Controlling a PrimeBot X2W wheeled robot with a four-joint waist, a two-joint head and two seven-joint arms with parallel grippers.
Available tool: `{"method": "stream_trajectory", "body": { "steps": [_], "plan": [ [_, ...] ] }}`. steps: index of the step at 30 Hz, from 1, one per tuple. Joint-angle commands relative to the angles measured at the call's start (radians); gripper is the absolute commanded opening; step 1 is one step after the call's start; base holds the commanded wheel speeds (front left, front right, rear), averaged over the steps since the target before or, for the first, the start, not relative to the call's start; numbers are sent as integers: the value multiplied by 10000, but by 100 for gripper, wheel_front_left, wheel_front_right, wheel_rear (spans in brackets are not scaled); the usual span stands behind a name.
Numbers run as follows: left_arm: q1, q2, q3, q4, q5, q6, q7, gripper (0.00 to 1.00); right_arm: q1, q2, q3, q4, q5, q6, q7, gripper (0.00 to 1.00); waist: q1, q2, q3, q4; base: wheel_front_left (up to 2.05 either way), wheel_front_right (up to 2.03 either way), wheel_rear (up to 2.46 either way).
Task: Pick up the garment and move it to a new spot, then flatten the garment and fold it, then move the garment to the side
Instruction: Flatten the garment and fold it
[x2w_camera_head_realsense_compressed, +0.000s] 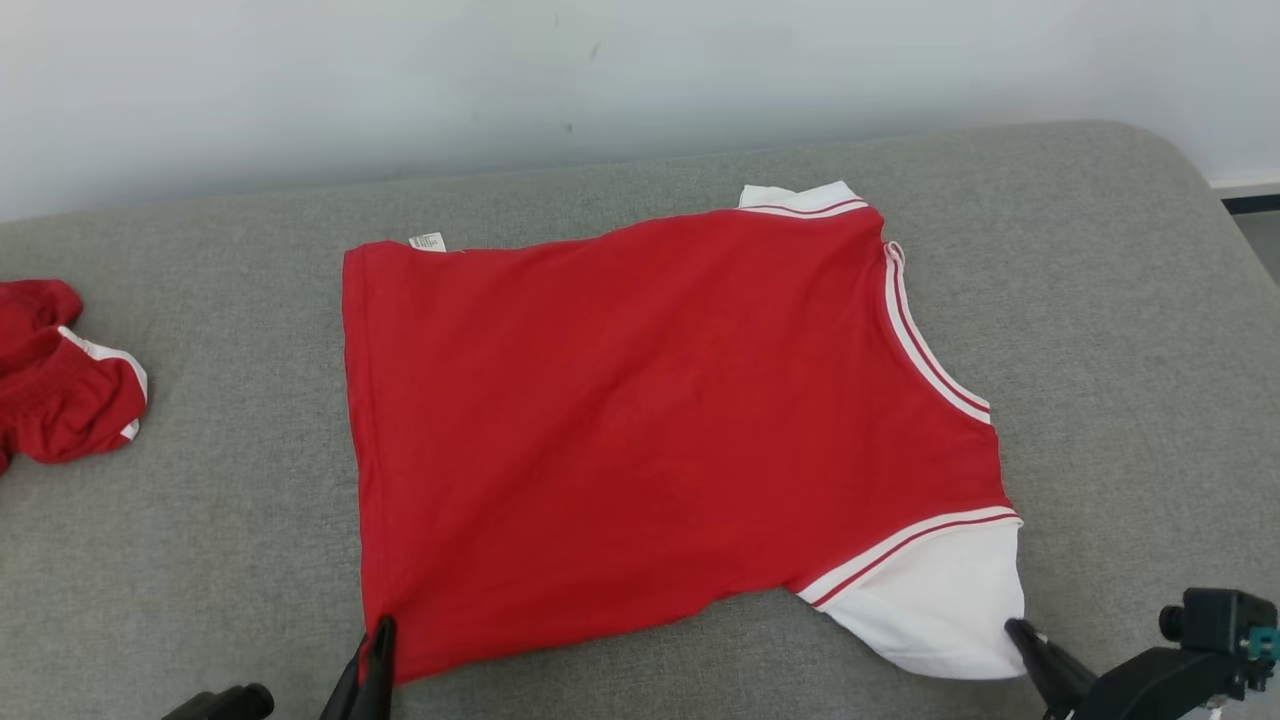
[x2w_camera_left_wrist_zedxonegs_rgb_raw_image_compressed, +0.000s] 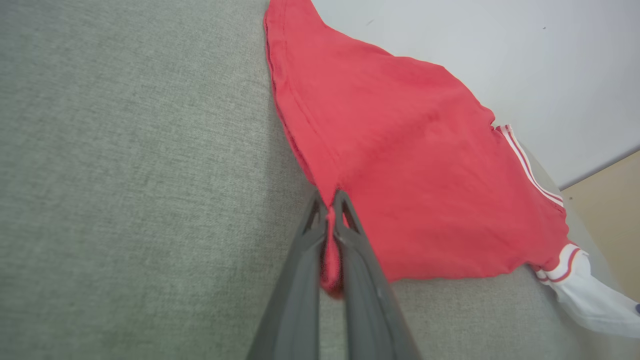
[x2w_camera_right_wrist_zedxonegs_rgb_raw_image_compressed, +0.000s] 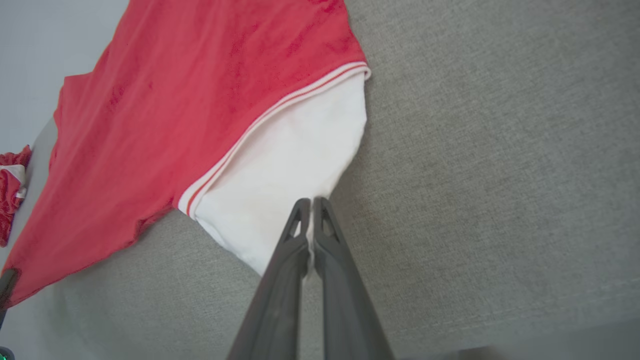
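While your left fingers (x2w_camera_left_wrist_zedxonegs_rgb_raw_image_compressed: 300, 280) clamp shut on the red T-shirt's (x2w_camera_head_realsense_compressed: 640, 420) hem corner (x2w_camera_head_realsense_compressed: 412, 648) and your right fingers (x2w_camera_right_wrist_zedxonegs_rgb_raw_image_compressed: 345, 280) on its white sleeve (x2w_camera_head_realsense_compressed: 930, 600), you hold it stretched flat for folding.

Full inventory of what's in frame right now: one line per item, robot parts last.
shirt: one, red with white sleeves and striped trim, spread out mid-cushion
label: one, white, sticking out at the shirt's far left corner
crumpled garment: one, red with white trim, at the cushion's left edge, apart from the shirt
cushion: one, grey fabric, under both garments
wall: one, white, behind the cushion
left pincer: one, dark, shut on the shirt's near left corner
right pincer: one, dark, shut on the edge of the shirt's near white sleeve
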Motion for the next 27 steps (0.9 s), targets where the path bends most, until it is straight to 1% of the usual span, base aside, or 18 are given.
{"method": "stream_trajectory", "body": {
  "steps": [1,5,8,11,14,17,22,23,27],
  "plan": [
    [-119,40,-16,-90,41,47,39,0,-100,1,-48,-168,119,10,-81,0,-1,0,69,30,0,0,0],
    [-438,10,-54,-284,-19,37,159,0,-443,2,-28,-518,278,10,3,0,-1,0,239,61,0,0,0],
    [-873,11,-119,-439,-89,3,351,0,-912,1,5,-795,120,10,200,0,-1,0,378,103,0,0,0],
    [-1335,-40,-212,-643,-96,138,713,0,-1532,-45,53,-987,-50,10,369,0,-1,0,488,180,0,0,0],
    [-1925,-114,-299,-637,-108,303,1141,0,-2280,-341,226,-899,-160,10,514,0,-1,0,642,226,0,0,0],
    [-2505,-170,-378,-507,-20,525,1510,0,-3112,-575,424,-536,-94,10,485,0,-1,0,831,271,0,0,0],
    [-3442,-481,-280,-38,30,1219,1895,0,-4460,-928,633,398,29,10,235,0,-1,0,1228,427,0,0,0],
    [-3442,-481,-280,-38,30,1219,1895,0,-4460,-928,633,398,29,10,235,0,-1,0,1228,427,0,0,0],
    [-4053,-655,-242,443,146,1707,2042,0,-5348,-1170,745,1134,130,11,-66,0,-1,0,1568,559,0,0,0]
  ]
}}
